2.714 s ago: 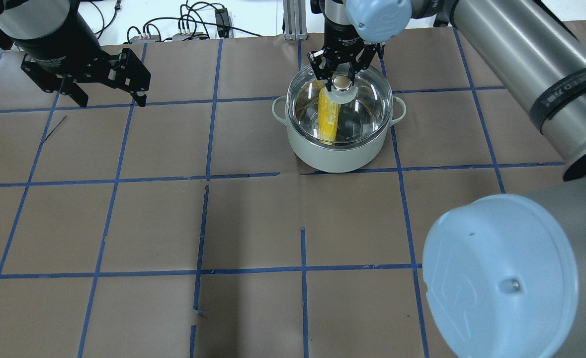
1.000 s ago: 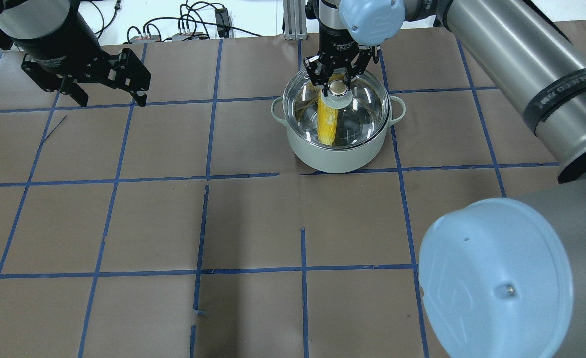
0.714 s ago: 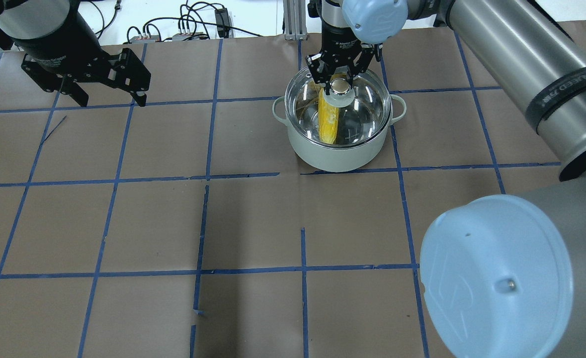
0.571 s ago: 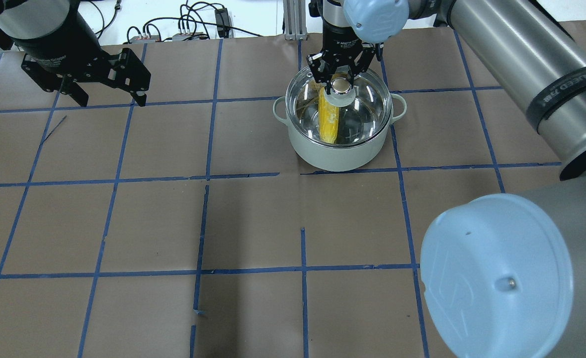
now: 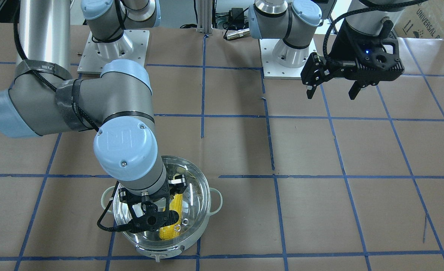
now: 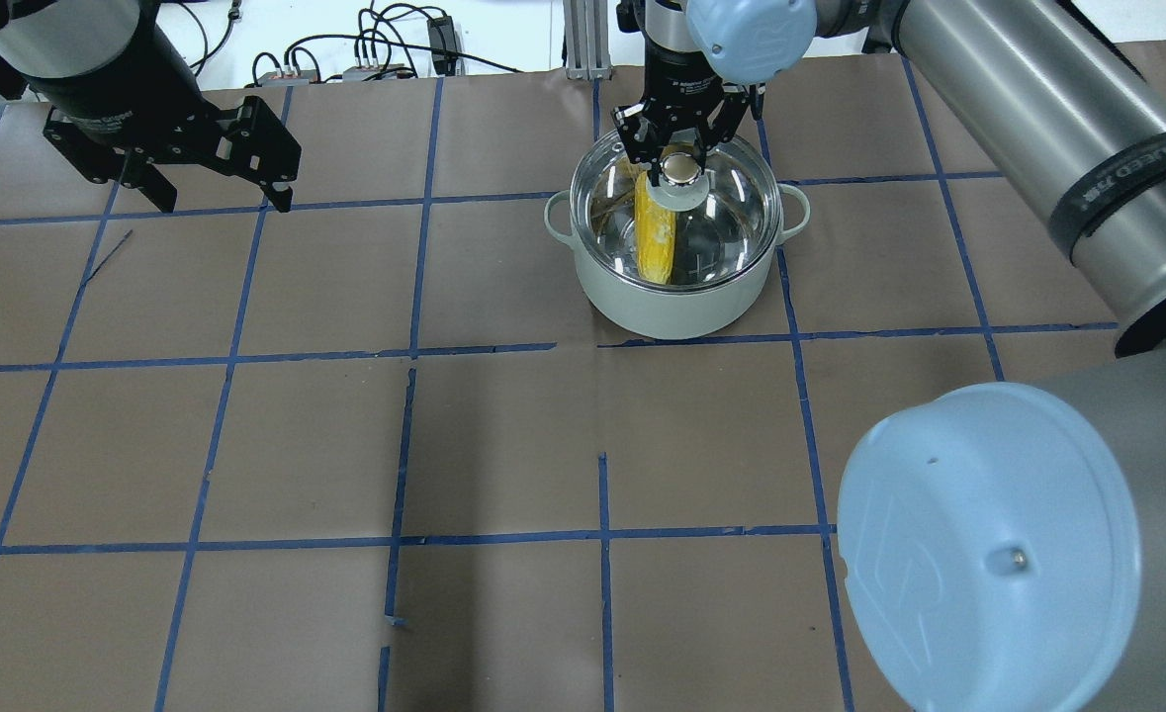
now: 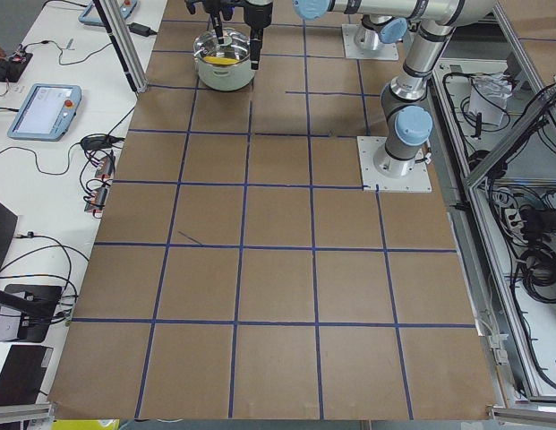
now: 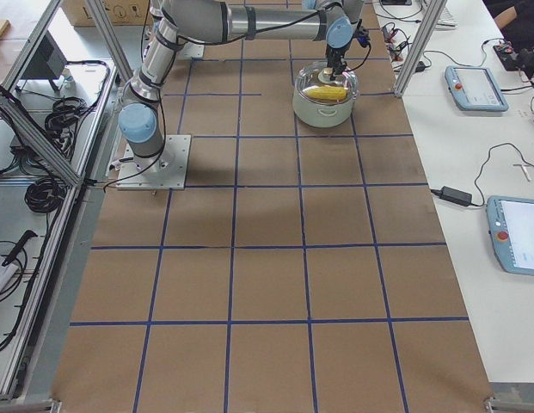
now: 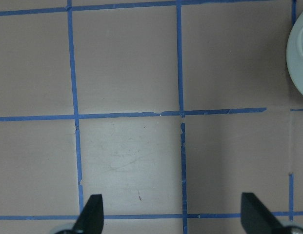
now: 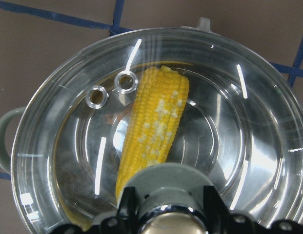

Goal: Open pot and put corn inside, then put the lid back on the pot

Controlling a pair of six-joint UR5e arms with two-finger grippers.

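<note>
Hardly moved since a moment earlier, round clear glass lid (image 5: 193,188) sits on pale mint steel-lined pot (image 5: 186,246), yellow ear of corn (image 5: 169,226) inside; right hand (image 6: 679,166) pinches its knob. Release and retreat look next. Across the table (image 5: 244,150), left hand (image 5: 331,93) hangs spread, idle.

The lid (image 10: 229,126) covers the pot (image 10: 204,22), and through the glass the corn (image 10: 153,131) lies inside with its broad end uppermost and its narrow end hidden behind the lid's pale knob (image 10: 166,178). Two vent rings (image 10: 97,96) sit just left of the corn's broad end, and one loop handle (image 10: 1,129) shows well to the corn's left. The right gripper (image 10: 168,217) has a dark finger against each side of the knob, below the corn.
</note>
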